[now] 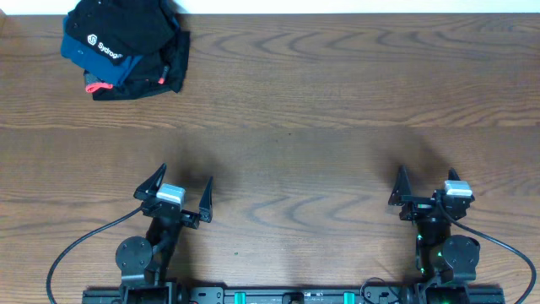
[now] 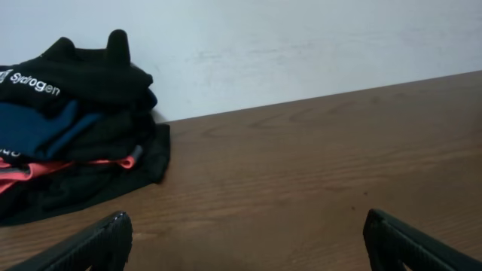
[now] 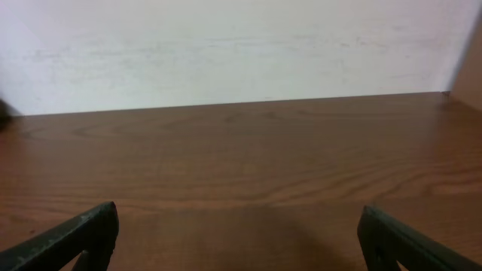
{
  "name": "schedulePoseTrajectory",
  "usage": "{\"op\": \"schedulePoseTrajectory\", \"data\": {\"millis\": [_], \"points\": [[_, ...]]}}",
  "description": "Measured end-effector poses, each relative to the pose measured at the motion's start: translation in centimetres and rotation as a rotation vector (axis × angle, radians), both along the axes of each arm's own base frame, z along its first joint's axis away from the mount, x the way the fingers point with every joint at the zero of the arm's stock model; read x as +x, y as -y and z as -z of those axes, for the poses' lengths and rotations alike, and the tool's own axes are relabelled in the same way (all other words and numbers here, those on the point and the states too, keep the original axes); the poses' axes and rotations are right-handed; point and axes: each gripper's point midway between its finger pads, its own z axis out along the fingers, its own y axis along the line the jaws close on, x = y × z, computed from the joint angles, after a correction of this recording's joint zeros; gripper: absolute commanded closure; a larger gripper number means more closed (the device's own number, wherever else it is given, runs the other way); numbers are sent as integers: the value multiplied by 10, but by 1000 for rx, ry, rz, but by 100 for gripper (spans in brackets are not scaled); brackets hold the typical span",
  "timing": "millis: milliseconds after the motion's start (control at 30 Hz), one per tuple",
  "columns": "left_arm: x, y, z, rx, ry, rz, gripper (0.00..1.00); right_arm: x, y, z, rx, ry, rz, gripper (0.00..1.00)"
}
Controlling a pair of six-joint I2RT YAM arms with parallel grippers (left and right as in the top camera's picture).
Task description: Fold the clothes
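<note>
The clothes [image 1: 126,25], a black garment with a white logo and lettering, lie crumpled on top of a pile at the table's far left corner; the left wrist view shows them [image 2: 83,71] at upper left. My left gripper [image 1: 185,179] hovers near the front edge, well short of the pile, open with nothing between its fingers [image 2: 245,222]. My right gripper [image 1: 428,176] sits at the front right, also open and empty [image 3: 237,214], over bare wood.
Under the black garment lie a dark blue garment [image 1: 84,51] and a black piece with red-pink tags [image 1: 148,76]. The wooden table [image 1: 321,110] ends at a white wall [image 3: 226,45] behind the pile.
</note>
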Motion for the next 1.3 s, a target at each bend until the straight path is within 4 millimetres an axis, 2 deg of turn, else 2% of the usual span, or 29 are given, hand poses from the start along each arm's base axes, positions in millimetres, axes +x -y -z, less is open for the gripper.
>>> {"op": "schedulePoseTrajectory", "data": {"millis": [1300], "points": [[-1,0,2,0,-21,-3,2,0,0,0,0,0,0,1]]}}
